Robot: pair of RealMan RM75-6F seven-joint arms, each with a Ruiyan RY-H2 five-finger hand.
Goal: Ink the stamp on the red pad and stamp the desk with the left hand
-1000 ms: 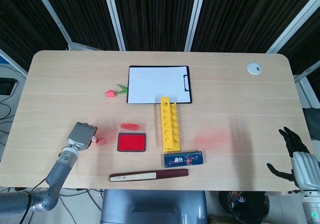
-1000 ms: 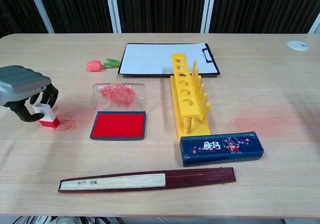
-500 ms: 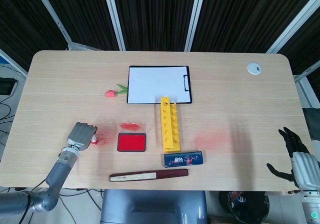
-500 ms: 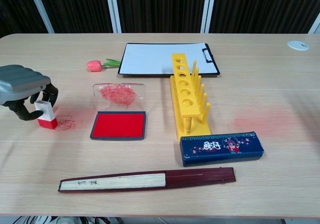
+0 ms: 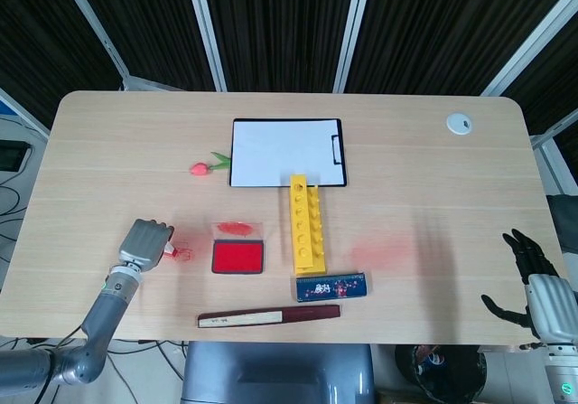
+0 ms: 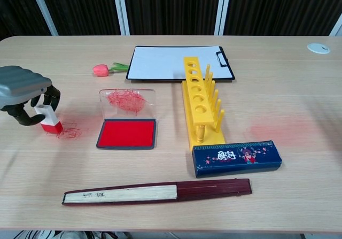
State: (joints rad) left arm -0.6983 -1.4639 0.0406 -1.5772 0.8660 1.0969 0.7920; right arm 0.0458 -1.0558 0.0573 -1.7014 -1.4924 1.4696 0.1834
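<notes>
My left hand (image 6: 24, 92) (image 5: 146, 242) grips a small stamp (image 6: 48, 118) with a white body and red base, at the table's left front. The stamp's red base sits at the desk surface beside a smudge of red ink marks (image 6: 68, 131). To the right lies the red ink pad (image 6: 127, 133) (image 5: 238, 258) in its dark tray, with its clear, ink-smeared lid (image 6: 127, 101) just behind it. My right hand (image 5: 533, 286) hangs open off the table's right front corner, holding nothing.
A yellow test-tube rack (image 6: 202, 104) stands right of the pad, with a blue patterned box (image 6: 236, 157) in front of it. A folded fan (image 6: 157, 191) lies along the front edge. A clipboard (image 6: 179, 62) and a tulip (image 6: 102, 69) are further back. A faint red stain (image 6: 278, 128) marks the right side.
The left hand with the stamp has shifted only slightly, a little back and up. The right hand has not moved.
</notes>
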